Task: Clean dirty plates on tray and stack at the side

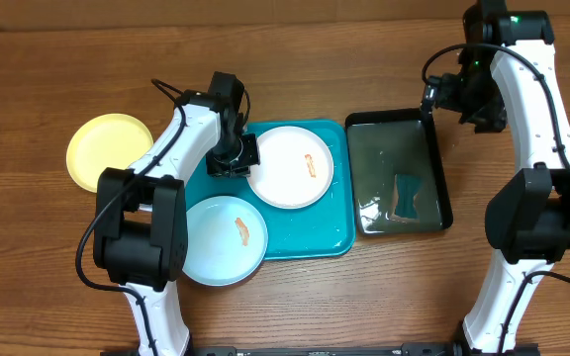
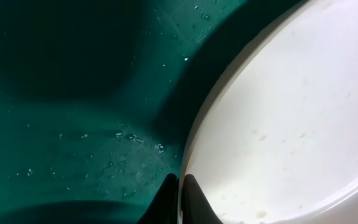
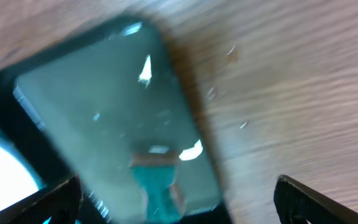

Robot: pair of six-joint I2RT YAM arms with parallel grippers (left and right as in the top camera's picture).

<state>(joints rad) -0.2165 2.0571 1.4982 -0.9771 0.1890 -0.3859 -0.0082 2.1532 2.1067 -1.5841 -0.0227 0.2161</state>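
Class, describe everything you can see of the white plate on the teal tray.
The white plate is round and glossy, plastic by the look, with a raised rim. It sits in the far right part of the teal tray. An orange-red smear marks its right half, and small specks dot the surface. The left gripper is shut on its left rim.
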